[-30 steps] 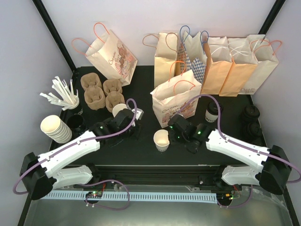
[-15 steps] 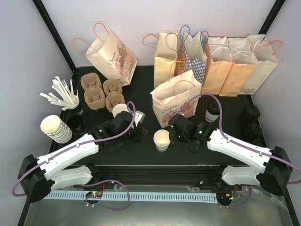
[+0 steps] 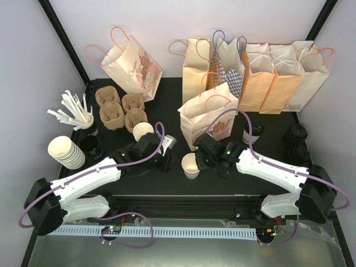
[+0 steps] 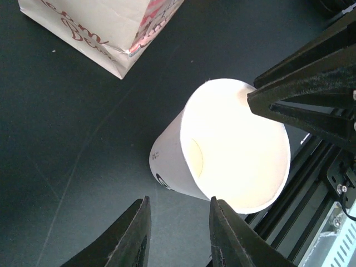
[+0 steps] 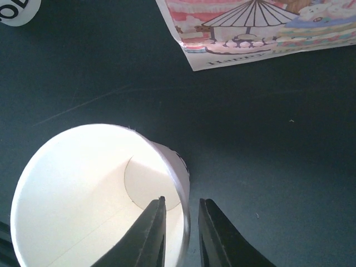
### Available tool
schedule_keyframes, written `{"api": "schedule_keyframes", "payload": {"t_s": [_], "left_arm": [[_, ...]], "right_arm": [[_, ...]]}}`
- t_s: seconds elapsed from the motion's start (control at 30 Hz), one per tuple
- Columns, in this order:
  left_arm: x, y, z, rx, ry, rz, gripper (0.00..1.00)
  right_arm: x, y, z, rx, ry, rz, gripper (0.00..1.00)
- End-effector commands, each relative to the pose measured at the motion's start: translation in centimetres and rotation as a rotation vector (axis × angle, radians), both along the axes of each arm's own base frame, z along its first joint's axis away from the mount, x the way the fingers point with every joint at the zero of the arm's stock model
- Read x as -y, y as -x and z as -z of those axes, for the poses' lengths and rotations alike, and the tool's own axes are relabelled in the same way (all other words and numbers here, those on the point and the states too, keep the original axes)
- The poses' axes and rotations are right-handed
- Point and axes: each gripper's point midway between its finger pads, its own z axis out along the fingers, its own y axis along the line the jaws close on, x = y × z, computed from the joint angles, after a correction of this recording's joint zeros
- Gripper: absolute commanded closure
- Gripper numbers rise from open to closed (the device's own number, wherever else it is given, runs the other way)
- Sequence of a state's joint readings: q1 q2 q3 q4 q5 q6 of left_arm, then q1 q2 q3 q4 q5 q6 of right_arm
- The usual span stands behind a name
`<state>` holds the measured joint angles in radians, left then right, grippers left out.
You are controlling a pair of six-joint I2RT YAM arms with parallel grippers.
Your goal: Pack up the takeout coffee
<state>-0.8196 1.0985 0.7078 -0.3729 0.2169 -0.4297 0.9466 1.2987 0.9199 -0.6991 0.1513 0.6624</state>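
The takeout coffee (image 3: 251, 132) – a small white cup under a black lid – stands upright on the right half of the black table (image 3: 167, 105). It is just to the right of the printed paper bag (image 3: 208, 119), behind the right arm, and neither gripper touches it. Both grippers meet instead at a lidless white paper cup (image 3: 191, 166) standing near the front edge, in front of that bag. The right gripper (image 5: 182, 214) sits astride the cup's wall, one finger (image 5: 153, 233) inside the mouth and the other outside. Its jaws are only narrowly parted, and a sliver of space shows on each side of the wall, so they are not clamped on it. The left gripper (image 4: 179, 222) hangs just beside the same cup on the opposite side. Its jaws are a little apart with only dark tabletop between them – nothing is held. In the left wrist view the tip of the right gripper's finger lies against the cup's rim. Further right, near the table's edge, sit loose black lids (image 3: 297, 143). A stack of lidless cups (image 3: 64, 151) rests at the far left, and a row of paper bags (image 3: 267, 78) stands along the back.
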Motion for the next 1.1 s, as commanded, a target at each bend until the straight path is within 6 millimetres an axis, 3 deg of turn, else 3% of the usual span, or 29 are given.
{"api": "schedule_keyframes", "payload": {"t_s": [0.0,0.17,0.37,0.6,0.9,1.07], "left_arm": [[0.9,0.2,-0.8,0.001,0.044,0.027,0.68],[1.0,0.0,-1.1,0.008,0.039,0.034,0.68],[1.2,-0.1,-1.6,0.015,0.037,0.041,0.68],[1.5,-0.3,-1.8,0.017,0.039,0.045,0.68],[1.2,-0.1,-1.8,0.018,0.036,0.039,0.68],[0.8,0.1,-1.7,0.013,0.032,0.031,0.68]], "right_arm": [[-0.3,-0.7,-1.0,0.023,0.001,-0.002,0.81],[0.0,-0.7,-1.0,0.025,0.019,-0.007,0.86],[0.6,-0.7,-1.3,0.037,0.043,0.003,0.98],[0.9,-0.8,-1.8,0.047,0.055,0.000,0.99],[3.1,-1.7,-2.7,0.085,0.103,0.054,0.98],[3.0,-1.8,-2.8,0.084,0.093,0.049,0.87]]}}
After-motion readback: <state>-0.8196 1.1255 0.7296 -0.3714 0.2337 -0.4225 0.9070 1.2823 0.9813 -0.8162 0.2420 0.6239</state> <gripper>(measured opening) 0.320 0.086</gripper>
